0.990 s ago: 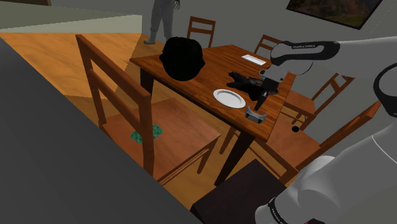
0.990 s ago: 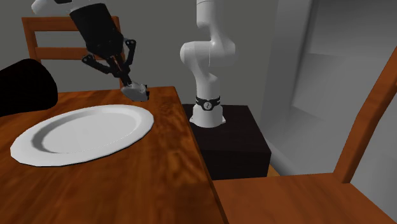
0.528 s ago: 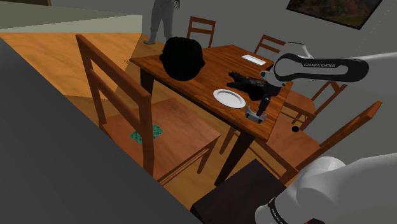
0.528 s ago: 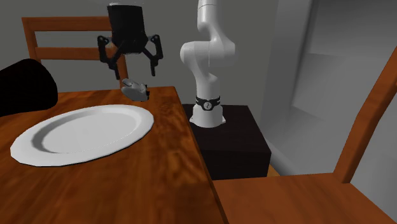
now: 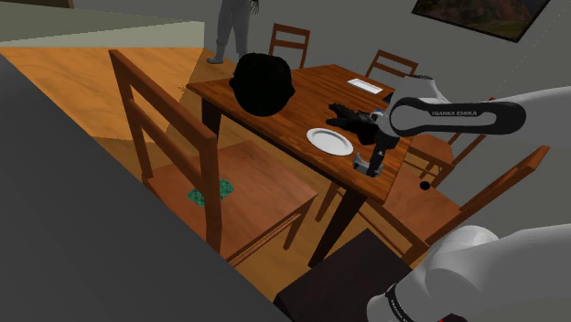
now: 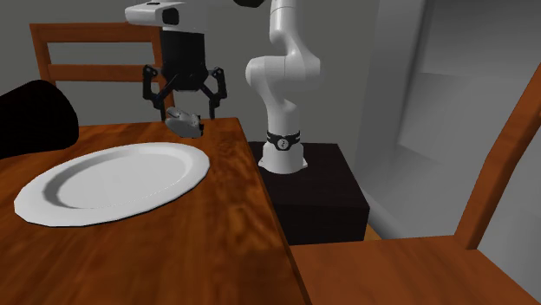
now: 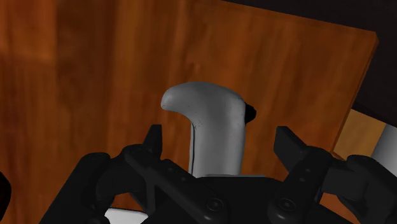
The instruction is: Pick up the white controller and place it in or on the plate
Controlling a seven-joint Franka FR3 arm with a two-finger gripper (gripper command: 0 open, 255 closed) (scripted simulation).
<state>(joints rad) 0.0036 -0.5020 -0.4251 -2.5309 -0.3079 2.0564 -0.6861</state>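
Hovering gripper (image 6: 185, 113): your fingers (image 7: 153, 137) stand apart, straddling the controller (image 7: 213, 124) (not touching it).
Controller: grey-white, at table (image 6: 217, 251) corner.
Plate (image 6: 104, 178): white, just beside controller.

Controller (image 6: 184, 123) on table (image 6: 221, 247) corner, just beside plate (image 6: 113, 178); tool (image 6: 185, 111) over controller.

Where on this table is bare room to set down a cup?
The brown wooden table is bare between the black rounded lump and the white round plate. Crowded: the corner beside the plate, where the pale grey controller sits between the open jaws.
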